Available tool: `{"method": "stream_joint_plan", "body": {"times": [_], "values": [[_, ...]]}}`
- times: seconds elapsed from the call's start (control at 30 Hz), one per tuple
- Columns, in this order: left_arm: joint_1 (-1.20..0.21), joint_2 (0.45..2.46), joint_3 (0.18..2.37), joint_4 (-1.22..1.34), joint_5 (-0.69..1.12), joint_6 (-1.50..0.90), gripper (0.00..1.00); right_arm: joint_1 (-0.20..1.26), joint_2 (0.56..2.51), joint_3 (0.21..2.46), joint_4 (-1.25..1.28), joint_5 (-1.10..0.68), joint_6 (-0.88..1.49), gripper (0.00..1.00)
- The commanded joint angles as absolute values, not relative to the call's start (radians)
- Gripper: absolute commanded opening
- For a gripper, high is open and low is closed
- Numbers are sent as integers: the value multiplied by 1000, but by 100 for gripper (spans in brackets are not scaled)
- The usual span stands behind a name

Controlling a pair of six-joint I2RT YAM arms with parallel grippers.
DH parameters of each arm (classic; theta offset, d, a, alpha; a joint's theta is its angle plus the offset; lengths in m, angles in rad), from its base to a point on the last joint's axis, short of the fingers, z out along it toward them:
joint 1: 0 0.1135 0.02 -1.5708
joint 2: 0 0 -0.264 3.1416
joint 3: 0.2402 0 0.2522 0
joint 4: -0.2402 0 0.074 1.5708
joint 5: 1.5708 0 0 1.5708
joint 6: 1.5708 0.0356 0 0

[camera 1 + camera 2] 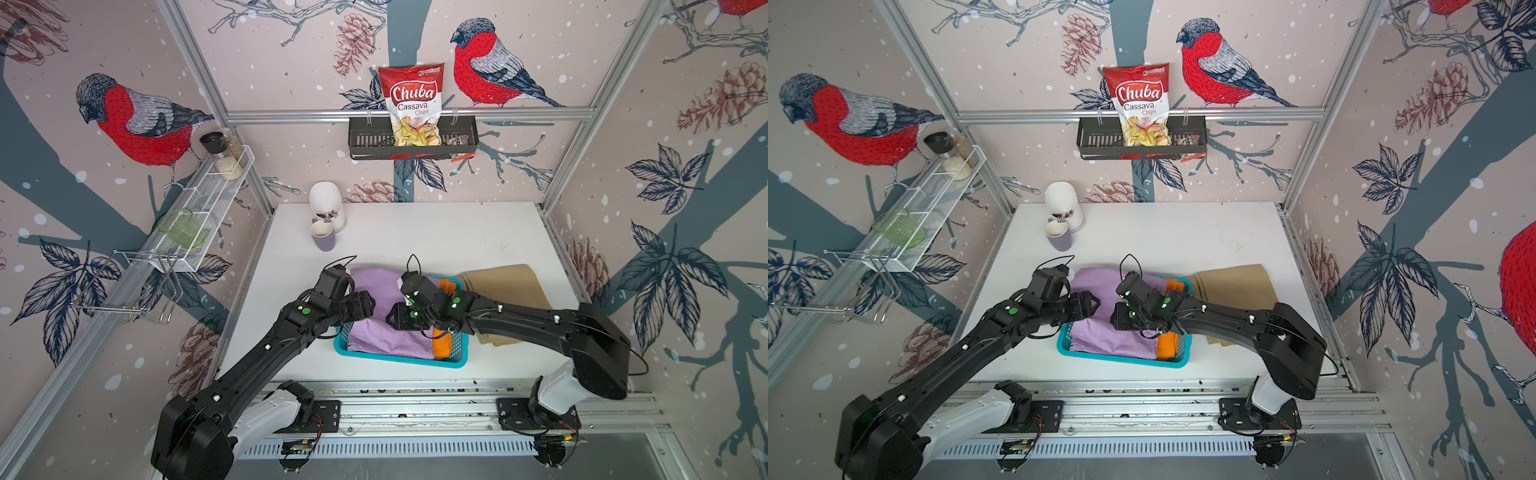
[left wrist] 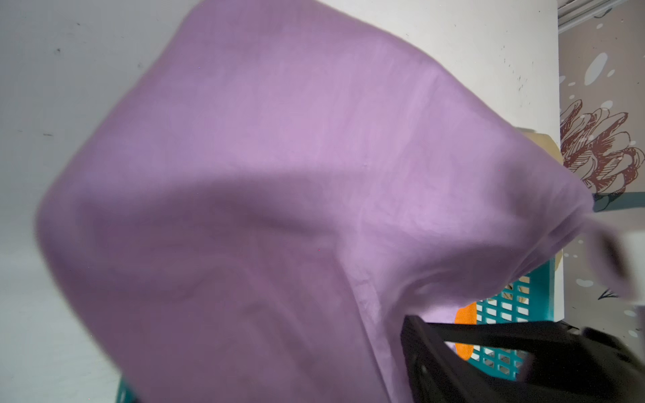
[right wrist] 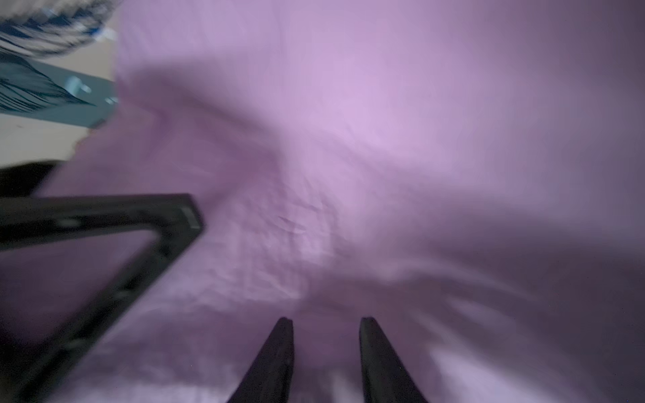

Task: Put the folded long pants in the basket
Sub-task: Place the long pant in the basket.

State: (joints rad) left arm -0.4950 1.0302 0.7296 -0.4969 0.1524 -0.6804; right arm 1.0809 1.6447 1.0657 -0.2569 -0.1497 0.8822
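Hovering over the turquoise basket [image 1: 401, 360], my left gripper [image 1: 368, 305] is spread wide and my right gripper [image 3: 326, 319] narrowly parted, neither visibly pinching the lilac pants [image 1: 382, 320] below. That soft, creased cloth drapes across the slotted plastic basket, its far edge spilling over the rim onto the white table [image 1: 415, 237], covering most of the orange pants [image 1: 442, 345] inside. The khaki pants [image 1: 507, 286] lie flat beside the basket, partly under my right arm [image 1: 540, 322].

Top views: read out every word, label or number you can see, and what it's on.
"Chuba": on the chip bag in the black wall rack.
"Cassava Chips": same bag.
Green logo at its top: too small to read.
Small packet in the rack: unreadable.
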Motion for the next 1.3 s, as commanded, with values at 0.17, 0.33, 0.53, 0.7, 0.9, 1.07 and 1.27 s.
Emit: {"method": "stream_joint_plan", "body": {"times": [0.17, 0.33, 0.53, 0.7, 0.9, 1.07, 1.27], "values": [[-496, 1029, 737, -469, 136, -675, 80, 1019, 1739, 981, -309, -236, 928, 28], [-495, 1012, 775, -491, 81, -663, 80, 985, 1767, 942, -326, -232, 940, 24], [-494, 997, 840, -536, 4, -622, 82, 984, 1774, 936, -352, -202, 947, 23], [-492, 990, 875, -556, -31, -607, 83, 988, 1785, 943, -366, -194, 949, 22], [-491, 991, 890, -535, -13, -605, 83, 996, 1765, 953, -368, -172, 939, 22], [-491, 1032, 914, -494, -8, -593, 83, 1033, 1706, 1044, -400, -105, 875, 27], [-489, 1132, 1035, -419, 3, -575, 83, 1017, 1601, 1176, -436, -58, 829, 33]]}}
